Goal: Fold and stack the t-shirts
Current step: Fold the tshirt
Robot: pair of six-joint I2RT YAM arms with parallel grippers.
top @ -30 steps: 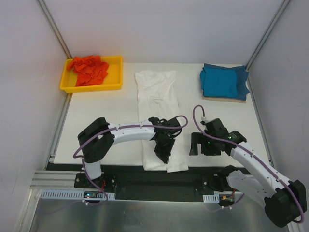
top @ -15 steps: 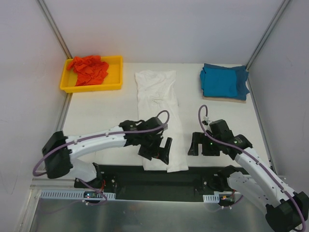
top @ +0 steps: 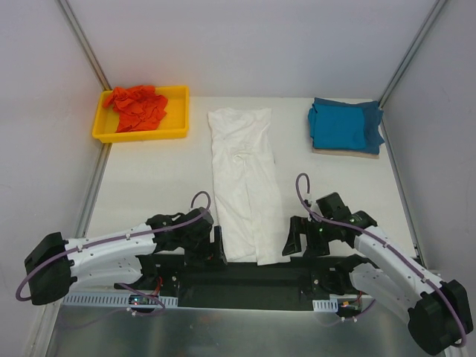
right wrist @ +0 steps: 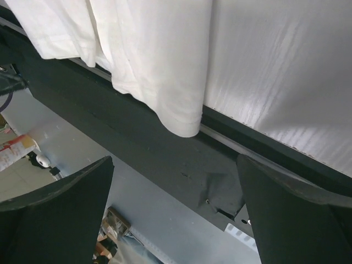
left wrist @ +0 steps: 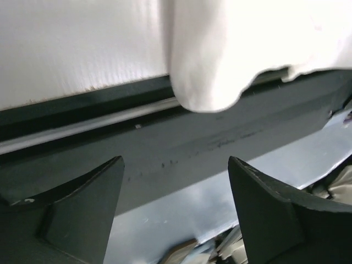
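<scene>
A white t-shirt (top: 245,178) lies folded into a long strip down the middle of the table, and its hem (right wrist: 181,118) hangs over the near edge. My left gripper (top: 219,247) sits low at the near edge just left of that hem, open and empty; the left wrist view shows the white cloth (left wrist: 209,60) above my left gripper (left wrist: 176,181). My right gripper (top: 291,239) stands open just right of the hem, with nothing inside my right gripper (right wrist: 176,187). A folded teal-blue t-shirt (top: 346,124) lies at the back right. An orange-red t-shirt (top: 137,105) is crumpled in a tray.
The yellow tray (top: 141,136) stands at the back left of the white table (top: 156,186). A brown board (top: 349,151) lies under the teal-blue shirt. Below the near table edge runs a dark rail (left wrist: 181,137). Grey walls close in both sides.
My left gripper let go of the white shirt's lower part, opened, and swung left and down to the near edge. My right gripper moved left, closer to the hem.
</scene>
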